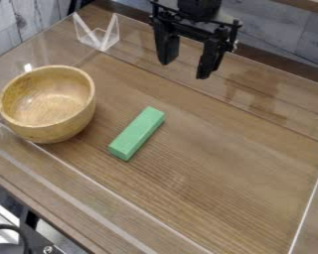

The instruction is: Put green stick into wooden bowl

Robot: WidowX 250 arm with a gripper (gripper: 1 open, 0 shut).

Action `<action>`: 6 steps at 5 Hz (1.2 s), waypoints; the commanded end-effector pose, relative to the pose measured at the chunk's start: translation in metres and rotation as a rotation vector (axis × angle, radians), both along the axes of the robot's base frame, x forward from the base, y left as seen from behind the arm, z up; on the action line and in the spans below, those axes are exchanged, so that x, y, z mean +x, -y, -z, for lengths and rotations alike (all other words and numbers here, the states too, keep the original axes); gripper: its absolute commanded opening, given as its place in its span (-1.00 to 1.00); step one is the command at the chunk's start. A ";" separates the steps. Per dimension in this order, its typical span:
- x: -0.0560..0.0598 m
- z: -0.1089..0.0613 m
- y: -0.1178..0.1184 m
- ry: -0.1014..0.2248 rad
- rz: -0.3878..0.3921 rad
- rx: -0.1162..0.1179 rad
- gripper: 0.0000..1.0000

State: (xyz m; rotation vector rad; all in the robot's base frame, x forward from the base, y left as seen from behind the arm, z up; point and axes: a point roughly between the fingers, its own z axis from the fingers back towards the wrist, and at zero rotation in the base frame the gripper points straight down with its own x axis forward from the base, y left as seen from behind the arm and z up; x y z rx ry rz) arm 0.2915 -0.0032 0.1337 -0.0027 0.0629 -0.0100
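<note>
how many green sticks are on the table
1. The green stick lies on the table, beside the wooden bowl. Any inside the bowl's hidden part can't be ruled out.

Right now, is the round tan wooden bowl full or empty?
Empty: the round tan wooden bowl shows bare inner wood, and the flat green block lies outside.

Wooden tabletop — brown, plank-seamed

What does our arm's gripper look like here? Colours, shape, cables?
Gripper: matte black, two finger-like jaws spaced apart below a wide, blocky black body. Small light details show on the body. No cable can be made out clearly.
</note>
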 end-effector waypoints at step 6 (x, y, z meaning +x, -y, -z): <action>-0.048 0.073 -0.037 0.022 0.344 0.065 1.00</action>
